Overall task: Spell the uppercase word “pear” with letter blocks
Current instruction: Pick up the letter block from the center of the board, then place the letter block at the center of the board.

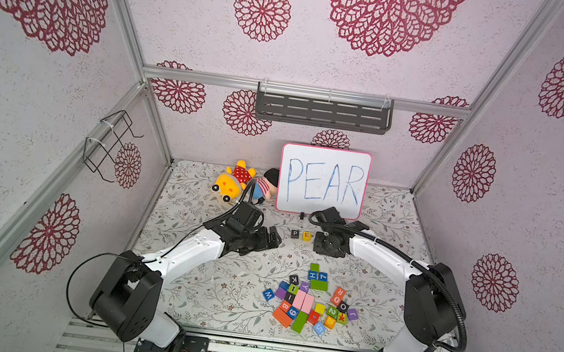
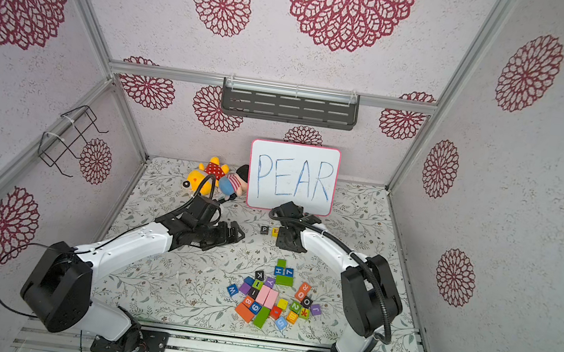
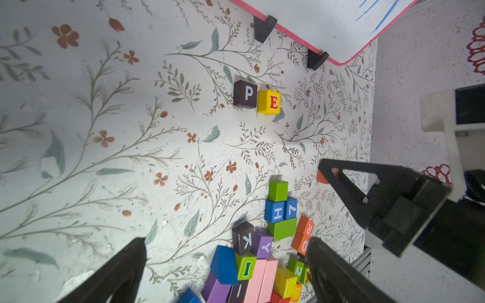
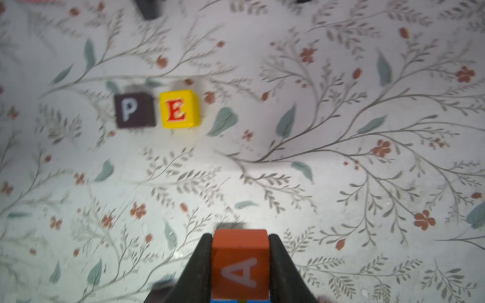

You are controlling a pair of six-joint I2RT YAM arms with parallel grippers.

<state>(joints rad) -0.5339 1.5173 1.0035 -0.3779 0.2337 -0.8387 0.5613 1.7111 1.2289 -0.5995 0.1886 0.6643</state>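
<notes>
The black P block (image 1: 295, 233) and the yellow E block (image 1: 306, 236) stand side by side on the floral mat in front of the whiteboard, and both wrist views show them (image 3: 245, 94) (image 4: 179, 109). My right gripper (image 4: 240, 237) is shut on the orange A block (image 4: 240, 262), to the right of the E and apart from it. In both top views the wrist (image 1: 329, 244) hides that block. The orange-red R block (image 3: 307, 227) lies in the pile. My left gripper (image 3: 225, 262) is open and holds nothing, left of the P (image 1: 274, 237).
A pile of coloured letter, number and plain blocks (image 1: 308, 302) lies at the front of the mat. The pink-framed whiteboard (image 1: 323, 181) reading PEAR stands at the back. Plush toys (image 1: 235, 180) lie to its left. Walls close in three sides.
</notes>
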